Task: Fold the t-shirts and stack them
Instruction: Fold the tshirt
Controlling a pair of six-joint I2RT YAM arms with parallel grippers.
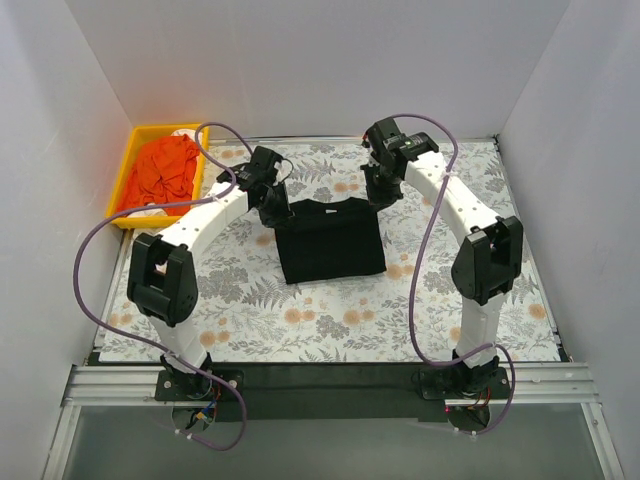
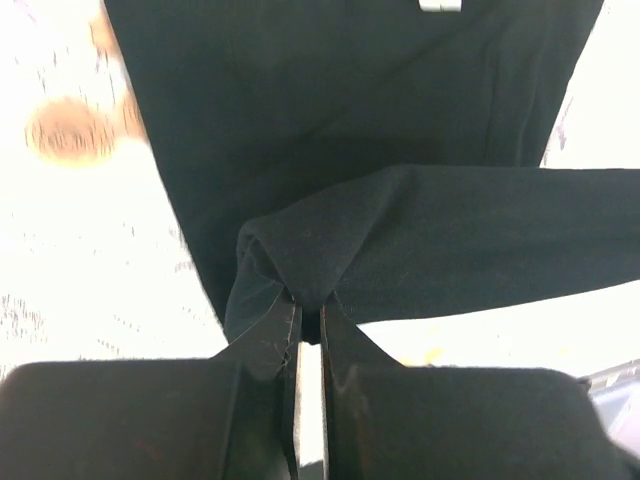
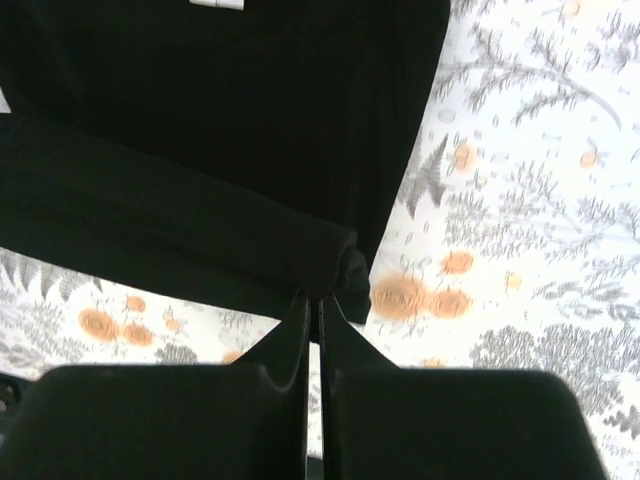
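Black t-shirt, floral table, yellow tray, orange cloth.

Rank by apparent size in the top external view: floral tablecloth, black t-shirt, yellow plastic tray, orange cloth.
Largest: floral patterned tablecloth.
Next: folded black cloth t-shirt and yellow plastic tray, too alike to rank.
Smallest: crumpled orange cloth inside the tray.

No writing, number or brand can be read in any view. The only label is a small white tag on the black t-shirt, at 12 o'clock in both wrist views, too washed out to read.
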